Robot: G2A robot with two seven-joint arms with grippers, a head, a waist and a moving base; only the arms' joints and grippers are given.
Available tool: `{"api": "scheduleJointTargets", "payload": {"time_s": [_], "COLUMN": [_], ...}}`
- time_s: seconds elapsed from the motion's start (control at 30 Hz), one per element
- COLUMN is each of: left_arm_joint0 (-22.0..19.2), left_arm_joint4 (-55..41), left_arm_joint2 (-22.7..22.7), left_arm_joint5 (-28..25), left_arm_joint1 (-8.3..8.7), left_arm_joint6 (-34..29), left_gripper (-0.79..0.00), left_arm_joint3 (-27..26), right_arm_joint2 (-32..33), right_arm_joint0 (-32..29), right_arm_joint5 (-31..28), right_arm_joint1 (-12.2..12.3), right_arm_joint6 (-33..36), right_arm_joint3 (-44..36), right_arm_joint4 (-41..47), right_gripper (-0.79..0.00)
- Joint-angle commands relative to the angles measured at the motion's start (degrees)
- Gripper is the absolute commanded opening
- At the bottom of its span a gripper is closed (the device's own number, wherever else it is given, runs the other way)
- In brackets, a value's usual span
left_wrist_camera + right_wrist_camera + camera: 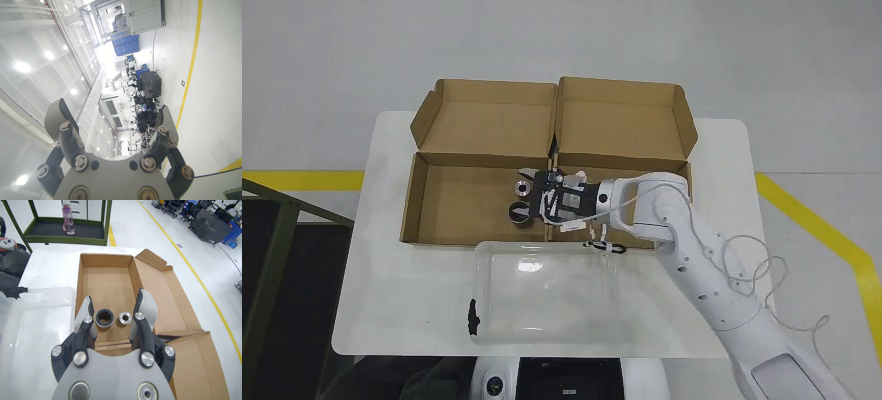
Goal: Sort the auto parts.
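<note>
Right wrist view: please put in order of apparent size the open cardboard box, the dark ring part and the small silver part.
1. cardboard box, by far the largest.
2. dark ring part.
3. silver part, slightly smaller than the ring. The two stand side by side in the box, so nearness hardly matters.

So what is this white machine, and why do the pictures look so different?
It is a robot with two arms. One picture looks down from above at its white table. The other two come from little cameras on its wrists. Each arm ends in a claw. The right claw is open above a cardboard box, where two metal parts stand: a dark ring and a silver sleeve. Beside the box sits a clear plastic tub. The left claw is open too, pointing at the room. Neither claw holds anything.
</note>
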Motion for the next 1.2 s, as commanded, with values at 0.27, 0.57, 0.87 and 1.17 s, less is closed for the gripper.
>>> {"api": "scheduleJointTargets", "payload": {"time_s": [0.27, 0.57, 0.87, 1.17], "left_arm_joint0": [0.0, 0.0, 0.0, 0.0], "left_arm_joint4": [0.0, 0.0, 0.0, 0.0], "left_arm_joint2": [0.0, 0.0, 0.0, 0.0], "left_arm_joint5": [0.0, 0.0, 0.0, 0.0], "left_arm_joint1": [0.0, 0.0, 0.0, 0.0], "left_arm_joint6": [0.0, 0.0, 0.0, 0.0], "left_gripper": [0.0, 0.0, 0.0, 0.0], "left_arm_joint3": [0.0, 0.0, 0.0, 0.0], "right_arm_joint2": [10.64, 20.53, 27.41, 34.07], "right_arm_joint0": [-13.14, -25.17, -36.22, -46.0], "right_arm_joint5": [-0.67, -1.11, 2.98, 7.94], "right_arm_joint1": [2.98, 5.27, 6.57, 7.48], "right_arm_joint6": [-3.85, -10.97, -21.97, -34.22], "right_arm_joint3": [-9.83, -13.88, -15.85, -15.1], "right_arm_joint4": [-0.49, -3.76, -8.46, -11.46], "right_gripper": [-0.345, -0.286, -0.246, -0.166]}}
